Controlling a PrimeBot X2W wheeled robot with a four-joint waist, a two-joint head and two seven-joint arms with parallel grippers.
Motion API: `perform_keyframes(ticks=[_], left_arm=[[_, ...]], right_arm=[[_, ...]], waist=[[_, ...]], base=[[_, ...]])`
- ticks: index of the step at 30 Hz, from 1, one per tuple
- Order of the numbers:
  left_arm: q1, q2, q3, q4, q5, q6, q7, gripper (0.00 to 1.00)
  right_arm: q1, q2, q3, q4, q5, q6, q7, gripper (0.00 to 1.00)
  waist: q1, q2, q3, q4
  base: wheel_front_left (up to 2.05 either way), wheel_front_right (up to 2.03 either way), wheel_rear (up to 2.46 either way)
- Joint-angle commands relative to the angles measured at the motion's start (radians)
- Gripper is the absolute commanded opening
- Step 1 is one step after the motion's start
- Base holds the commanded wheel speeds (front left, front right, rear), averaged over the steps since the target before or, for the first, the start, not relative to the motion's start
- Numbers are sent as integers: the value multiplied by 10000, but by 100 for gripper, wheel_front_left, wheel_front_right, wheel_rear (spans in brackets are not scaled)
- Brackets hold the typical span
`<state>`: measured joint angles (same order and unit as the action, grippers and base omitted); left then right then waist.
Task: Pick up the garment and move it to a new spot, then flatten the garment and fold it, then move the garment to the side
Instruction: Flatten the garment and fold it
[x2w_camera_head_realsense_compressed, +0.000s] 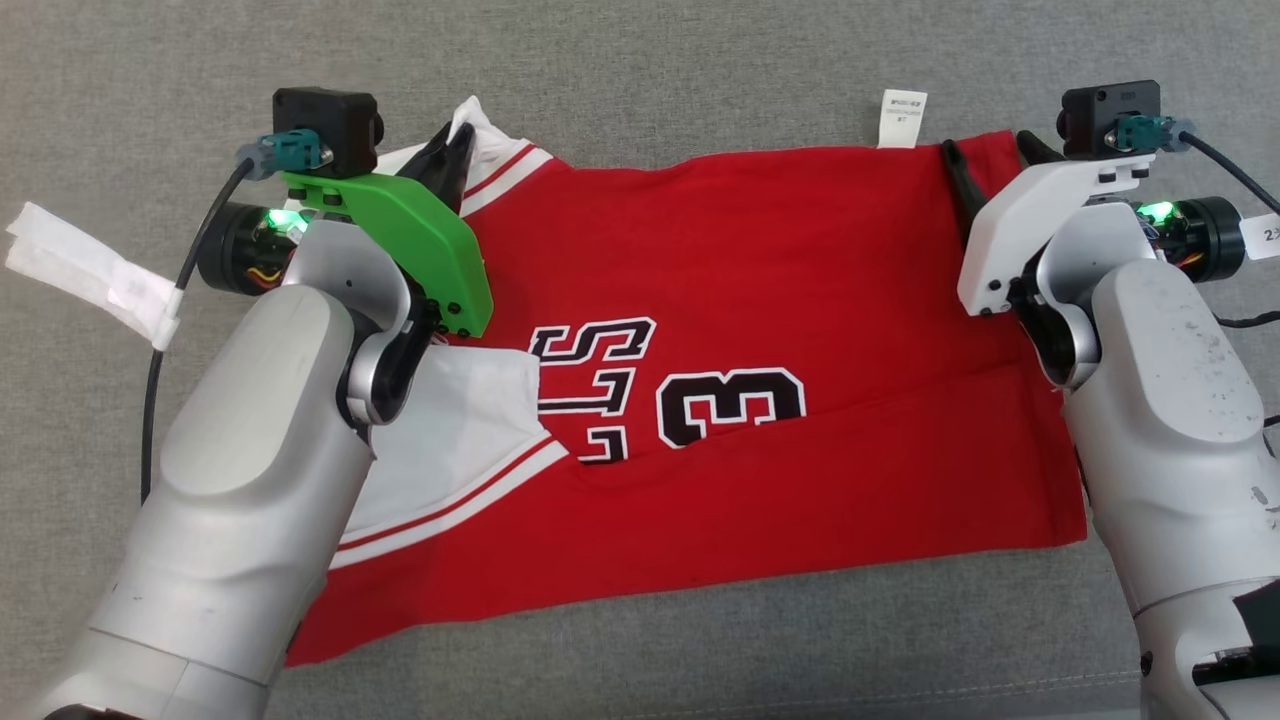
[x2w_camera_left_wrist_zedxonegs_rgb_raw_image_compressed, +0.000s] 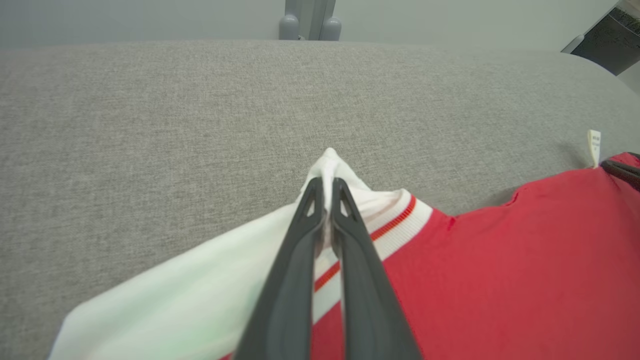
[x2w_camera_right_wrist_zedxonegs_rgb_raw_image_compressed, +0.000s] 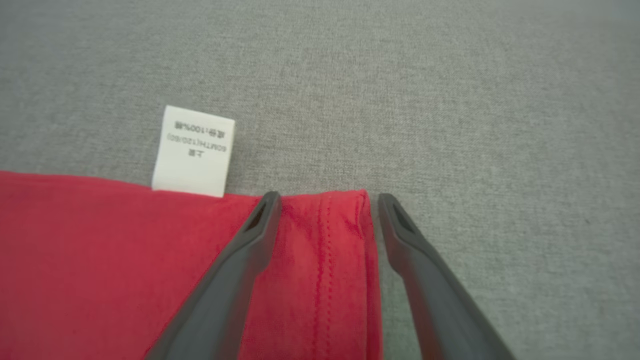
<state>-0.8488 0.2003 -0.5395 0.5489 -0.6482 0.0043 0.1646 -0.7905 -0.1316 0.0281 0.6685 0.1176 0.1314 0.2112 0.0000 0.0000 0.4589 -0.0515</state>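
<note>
garment lies on fabric surface w/ left tool at its far-left corner, right tool at far-right corner.

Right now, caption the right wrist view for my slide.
Open right gripper straddles a hemmed corner of the red garment, beside its white care label.

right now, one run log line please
shirt: lying on grey surface | left gripper: shut on sleeve | right gripper: open around hem corner

Grey woven fabric surface; pale wall behind; soft even light.
</note>
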Motion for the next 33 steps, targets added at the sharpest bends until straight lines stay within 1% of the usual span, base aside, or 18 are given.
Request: perform_keyframes(ticks=[1,2,3,9,13,16,20,24,29,33], left_arm=[[76,71,0,-115,25,-17,-60,0],[123,96,-15,-206,38,-4,-67,0],[174,125,-37,-309,63,21,-78,0],[489,267,-94,-862,121,184,-121,0],[875,386,-171,-1423,140,318,-203,0],[1329,536,-173,-2004,104,492,-178,0],[2103,819,-220,-3083,179,863,-54,0],[3011,1144,-258,-4277,240,1352,149,0],[4304,1469,-303,-5574,242,2032,319,0],[5344,1449,-345,-6177,15,2427,261,0]], right_arm=[[-163,-91,57,183,47,-15,73,45],[-197,-115,89,318,88,-15,79,25],[-248,-119,125,407,131,-15,33,0],[-354,-151,372,392,321,-15,-868,0],[116,-264,715,184,453,-15,-1400,0],[628,-394,941,-213,622,-15,-1798,0],[1569,-569,1084,-1030,871,-15,-2183,0],[2541,-609,1004,-2023,981,-15,-2337,0],[3813,-617,700,-3325,857,-15,-2187,0],[4721,-532,489,-4157,850,-15,-1896,0]], waist=[[0,0,-32,95],[0,0,-45,120],[0,0,-65,140],[0,0,-335,110],[0,0,-622,94],[0,0,-845,111],[0,0,-1154,131],[0,0,-1443,148],[0,0,-1754,195],[0,0,-1914,204]], base=[[0,0,0],[0,0,0],[0,0,0],[0,0,0],[0,0,0],[0,0,0],[0,0,0],[0,0,0],[0,0,0],[0,0,0]])
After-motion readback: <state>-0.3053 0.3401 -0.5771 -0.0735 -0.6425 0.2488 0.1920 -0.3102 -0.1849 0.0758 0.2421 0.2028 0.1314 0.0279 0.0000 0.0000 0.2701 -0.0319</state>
